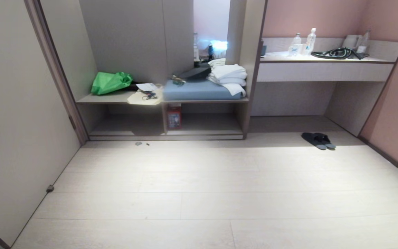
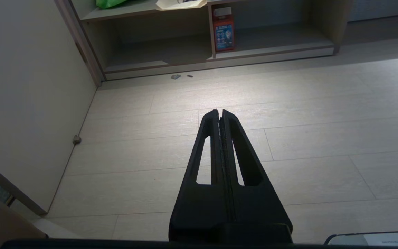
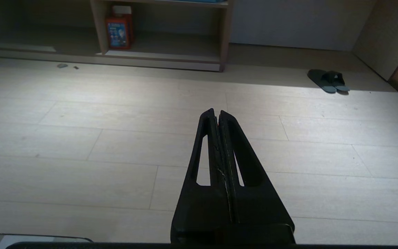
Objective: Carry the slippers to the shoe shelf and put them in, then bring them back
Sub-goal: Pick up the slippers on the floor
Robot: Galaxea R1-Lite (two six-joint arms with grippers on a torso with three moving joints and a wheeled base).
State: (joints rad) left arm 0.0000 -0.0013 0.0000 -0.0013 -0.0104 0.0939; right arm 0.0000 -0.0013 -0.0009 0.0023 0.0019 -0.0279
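Note:
The black slippers (image 1: 318, 140) lie side by side on the pale floor at the far right, just in front of the recess under the counter; the right wrist view also shows the slippers (image 3: 328, 80). The shoe shelf (image 1: 206, 125) is the low open cubby of the taupe unit straight ahead, split by a vertical divider, and it also appears as the shoe shelf (image 2: 275, 38) and the shoe shelf (image 3: 171, 48). My left gripper (image 2: 220, 111) and right gripper (image 3: 217, 111) both hang shut and empty over bare floor, far from the slippers. Neither arm shows in the head view.
A red box (image 1: 173, 117) stands at the shelf's divider. On the ledge above lie a green bag (image 1: 111, 82), a blue cushion (image 1: 199, 90) and folded white towels (image 1: 229, 76). The counter (image 1: 327, 59) holds bottles and cables. A wall (image 1: 16, 121) runs along the left, with a doorstop (image 1: 49, 188).

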